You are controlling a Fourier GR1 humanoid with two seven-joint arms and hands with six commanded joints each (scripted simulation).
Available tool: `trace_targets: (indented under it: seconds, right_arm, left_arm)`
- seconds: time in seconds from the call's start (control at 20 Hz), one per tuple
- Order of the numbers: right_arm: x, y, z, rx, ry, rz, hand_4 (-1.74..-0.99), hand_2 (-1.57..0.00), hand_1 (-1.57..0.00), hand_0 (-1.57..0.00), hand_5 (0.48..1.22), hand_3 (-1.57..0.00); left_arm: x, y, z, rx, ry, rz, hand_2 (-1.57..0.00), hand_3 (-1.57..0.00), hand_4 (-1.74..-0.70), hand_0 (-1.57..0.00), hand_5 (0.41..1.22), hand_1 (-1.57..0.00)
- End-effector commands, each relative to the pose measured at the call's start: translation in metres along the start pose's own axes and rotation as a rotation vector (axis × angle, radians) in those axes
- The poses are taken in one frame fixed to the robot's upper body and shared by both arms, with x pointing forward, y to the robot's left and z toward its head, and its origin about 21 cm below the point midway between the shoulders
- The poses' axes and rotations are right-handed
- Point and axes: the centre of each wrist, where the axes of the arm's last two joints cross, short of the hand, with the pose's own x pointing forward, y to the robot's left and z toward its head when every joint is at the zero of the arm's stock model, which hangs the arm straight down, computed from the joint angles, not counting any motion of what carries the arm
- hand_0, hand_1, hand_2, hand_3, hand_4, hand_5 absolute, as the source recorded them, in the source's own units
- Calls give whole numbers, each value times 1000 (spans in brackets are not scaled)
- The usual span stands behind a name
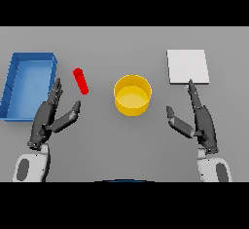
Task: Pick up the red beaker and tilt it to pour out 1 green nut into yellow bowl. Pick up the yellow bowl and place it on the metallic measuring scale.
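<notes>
The red beaker (pixel 80 81) is a thin red cylinder standing on the grey table, left of centre. A yellow bowl (pixel 132 95) sits in the middle; I can make out no nut inside it. At the upper right lies the flat pale square of the metallic scale (pixel 187 66). My left hand (pixel 49 115) rests open just below and left of the beaker, with its thumb pointing toward it, a gap between them. My right hand (pixel 198 119) is open too, below the scale, its fingertips near the scale's front edge.
A blue tray (pixel 11 85) with raised walls stands at the far left, right beside my left hand's fingers.
</notes>
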Motion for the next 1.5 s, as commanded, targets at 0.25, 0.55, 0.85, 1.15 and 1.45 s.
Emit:
trace_targets:
  seconds: [0.25, 0.55, 0.85, 1.15, 1.45]
  right_arm:
    - [1, -2, 3, 9, -13, -60, -1286, 1, 1, 1, 676, 1]
    - [1, -3, 2, -1, -11, -70, -1329, 1, 1, 1, 685, 1]
    - [2, -5, -2, -1, 11, -75, -1338, 1, 1, 1, 688, 1]
    - [-2, -4, 0, 1, 10, -84, -1329, 1, 1, 1, 684, 1]
    - [1, -5, 1, -8, 8, -80, -1298, 1, 1, 1, 682, 1]
  left_arm:
    - [-10, -13, -28, -51, 23, 8, 1, 1, -1356, 1, 724, 1]
    - [-25, -9, -62, -29, 70, -24, 1, 1, -1369, 1, 733, 1]
    - [-34, -16, -95, -42, 97, -5, 1, 1, -1330, 1, 714, 1]
    - [-26, -16, -119, -57, 86, -31, 1, 1, -1311, 1, 703, 1]
    - [-31, -28, -126, -79, 59, -8, 1, 1, -1363, 1, 735, 1]
